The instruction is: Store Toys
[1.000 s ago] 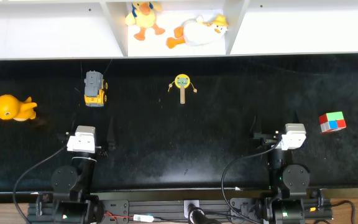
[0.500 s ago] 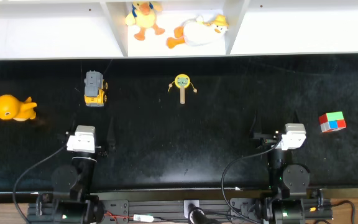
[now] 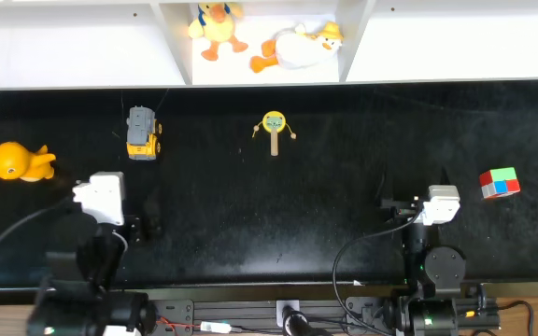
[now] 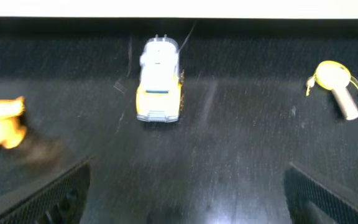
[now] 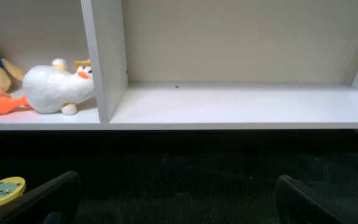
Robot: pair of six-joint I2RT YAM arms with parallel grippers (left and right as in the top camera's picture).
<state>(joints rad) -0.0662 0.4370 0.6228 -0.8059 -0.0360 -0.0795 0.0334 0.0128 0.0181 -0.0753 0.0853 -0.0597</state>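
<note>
Plainly nothing is in hand yet. The left arm's jaws stand wide and empty above the surface [image 3: 250, 215] at 7 o'clock in the top view. The left wrist view has the toy truck [image 4: 159, 81] lined up between them. The truck sits at 10 o'clock, the orange duck [image 3: 21, 161] at 9, the rattle drum [image 3: 274, 126] near 12 and the colour cube [image 3: 499, 183] at 3, all well apart and not yet stored. The right arm's jaws, equally wide and empty at 5 o'clock, face the shelf [image 3: 456, 47] at 12 o'clock. Its middle compartment already holds a yellow plush duck [image 3: 217, 26] and a white plush goose [image 3: 297, 47], presumably the pattern to follow.
</note>
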